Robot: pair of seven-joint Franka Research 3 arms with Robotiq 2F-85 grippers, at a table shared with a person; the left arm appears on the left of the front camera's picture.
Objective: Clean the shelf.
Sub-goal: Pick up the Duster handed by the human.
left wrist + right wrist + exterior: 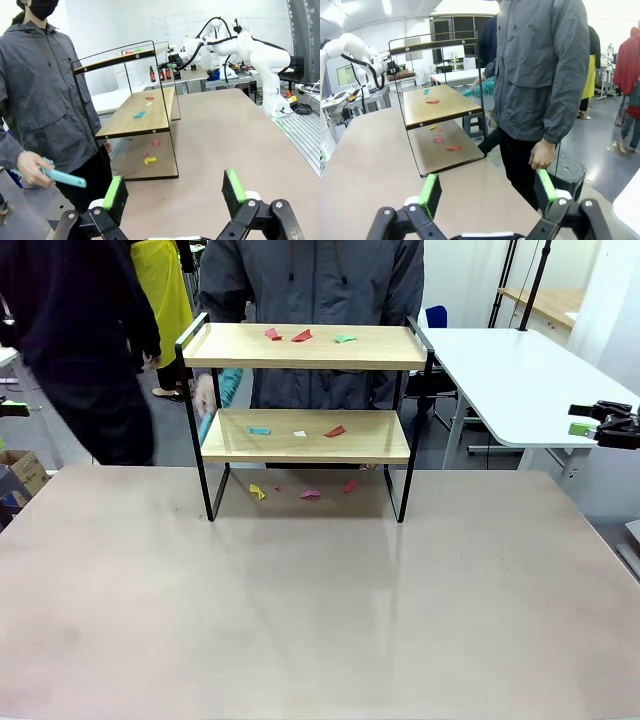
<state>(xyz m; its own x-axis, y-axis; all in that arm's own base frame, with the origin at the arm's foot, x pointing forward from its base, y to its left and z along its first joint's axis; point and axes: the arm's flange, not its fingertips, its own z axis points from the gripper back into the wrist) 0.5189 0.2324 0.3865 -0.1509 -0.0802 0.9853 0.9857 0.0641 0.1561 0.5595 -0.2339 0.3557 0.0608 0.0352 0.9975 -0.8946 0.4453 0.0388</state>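
At table's far edge, centre, just before the person: shelf (380,348); both boards littered. Top board: three scraps (302,336), two red, one green; lower board: blue, white, red; a few more on the table (320,620) beneath. Left gripper (175,192) and right gripper (488,192): jaws fully apart, empty, well back from shelf. Risks: light frame may slide or tip if pushed; sweeping could flick scraps overboard; person's hand (32,167) with brush (62,177) near left end, contact possible.
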